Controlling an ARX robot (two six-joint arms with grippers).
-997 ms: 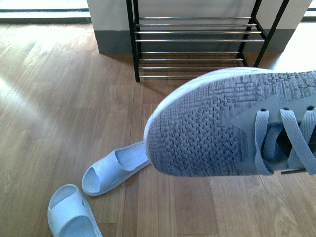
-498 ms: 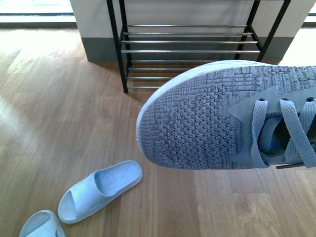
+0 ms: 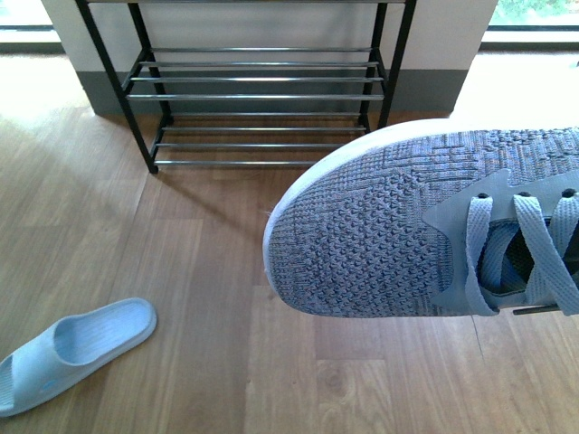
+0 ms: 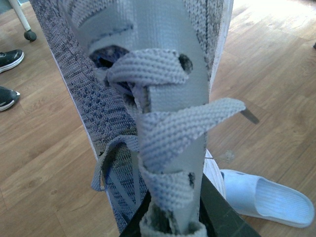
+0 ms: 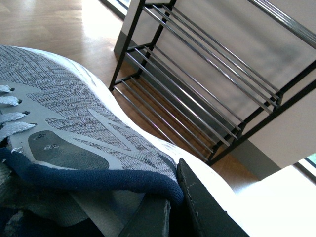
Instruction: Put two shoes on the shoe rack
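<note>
the wooden floor [image 3: 181,271] fills most of the front view, and the shoe rack [image 3: 253,95] stands against the wall along the top of the frame, left of centre, its chrome rods bare. a second ago it sat further right and its left upright was mid-frame; it has drifted leftward since, so i'd judge the robot is turning or rolling to line up with it.

the grey knit sneaker [image 3: 398,235] hangs in the air across the right half of the frame, toe pointing left, about where it was a second ago. it is in front of the rack, not on it, and touches neither floor nor rods.

one pale blue slide sandal [image 3: 77,348] lies on the floor at the lower left edge, well apart from the rack. a second ago two showed there; the other has slipped out of frame.

in the right wrist view the right gripper [image 5: 174,207] is clamped on the sneaker's navy collar, with the rack's rods ahead of it. in the left wrist view the left gripper [image 4: 173,222] looks pinched on a sneaker's tongue below the laces; whether that is the same shoe i can't say.

so: carried, approaching, nothing placed yet.
</note>
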